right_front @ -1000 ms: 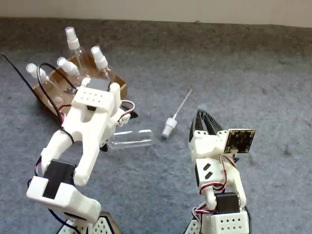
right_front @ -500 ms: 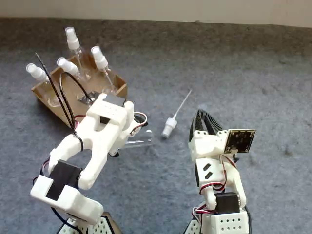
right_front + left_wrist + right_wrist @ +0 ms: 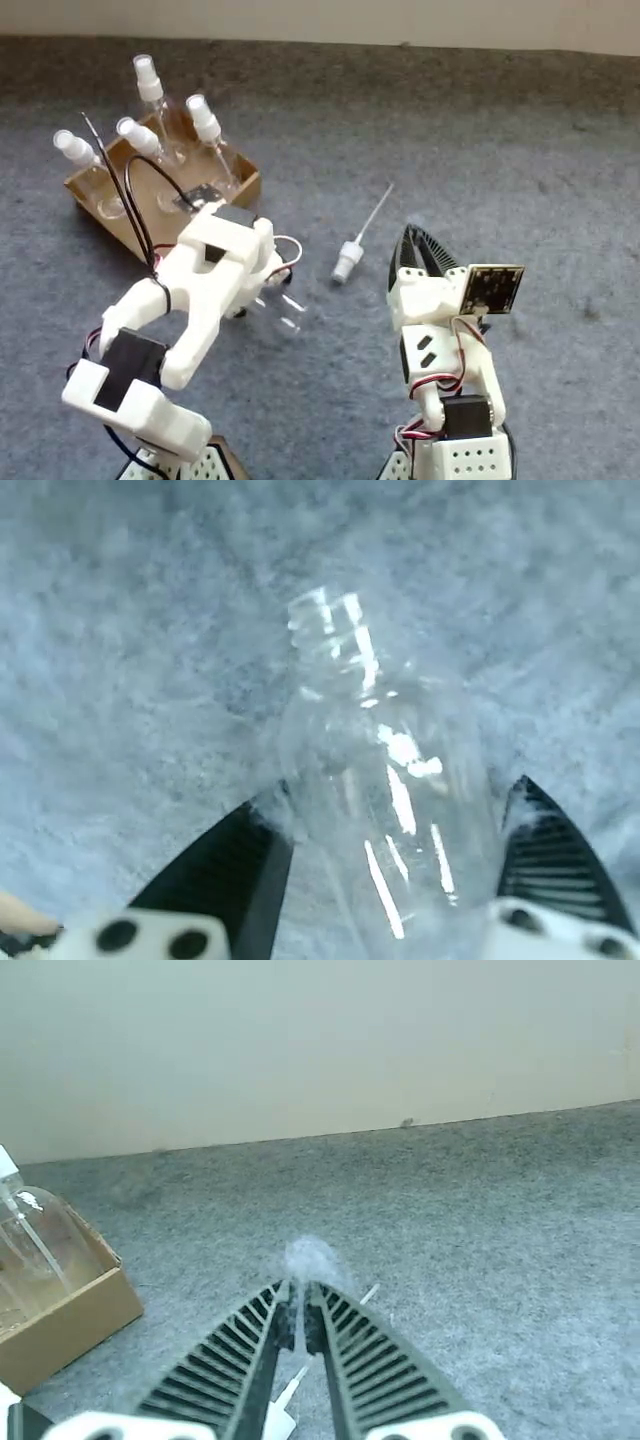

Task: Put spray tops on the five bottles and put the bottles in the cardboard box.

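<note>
A clear, capless bottle [image 3: 283, 312] lies on the carpet, with my left gripper [image 3: 262, 296] part open around its body. In the left wrist view the bottle [image 3: 385, 750] sits between both fingers [image 3: 250, 865], its open threaded neck pointing away. A loose white spray top [image 3: 348, 259] with a long thin tube lies on the carpet between the arms. My right gripper [image 3: 412, 247] rests shut just right of it; the right wrist view has its fingers [image 3: 255, 1345] pressed together above the spray top [image 3: 287, 1396]. Several capped bottles [image 3: 205, 125] stand in the cardboard box [image 3: 243, 186].
Grey carpet covers the table. The box [image 3: 70, 1330] stands at the back left, with a capped bottle [image 3: 30, 1230] in it. A pale wall runs along the far edge. Open carpet stretches to the right and behind the spray top.
My left arm has lowered its open gripper around the bottle lying on the carpet and begun to close its fingers. The right arm and the spray top have not moved.
</note>
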